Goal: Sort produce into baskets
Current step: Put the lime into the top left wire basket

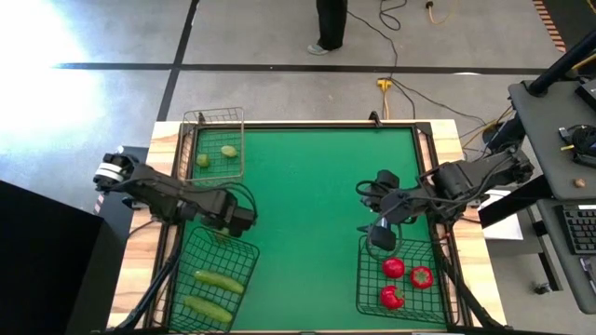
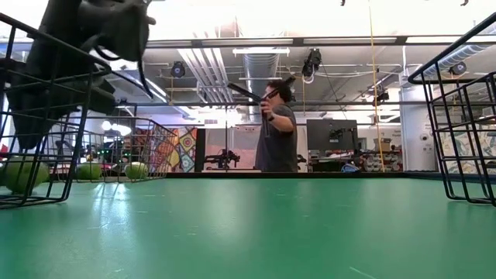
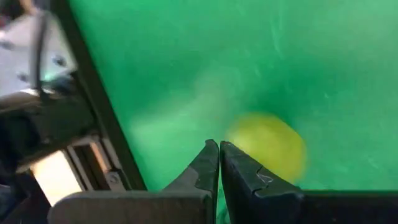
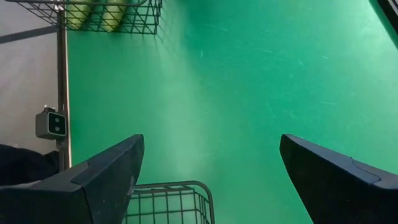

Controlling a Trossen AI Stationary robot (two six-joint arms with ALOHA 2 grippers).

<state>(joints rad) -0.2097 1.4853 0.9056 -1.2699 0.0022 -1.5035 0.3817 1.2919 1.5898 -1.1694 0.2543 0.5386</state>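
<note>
Sorting looks nearly finished: left gripper [image 3: 219, 163] clenched empty, a pale yellow-green round fruit [image 3: 268, 144] just beyond its tips, needing reopening; right gripper [image 4: 211, 171] hangs released.

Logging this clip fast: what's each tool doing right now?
Left tool: shut, holding nothing, above the basket with the cucumbers.
Right tool: open, empty, over the basket with the red produce.
</note>
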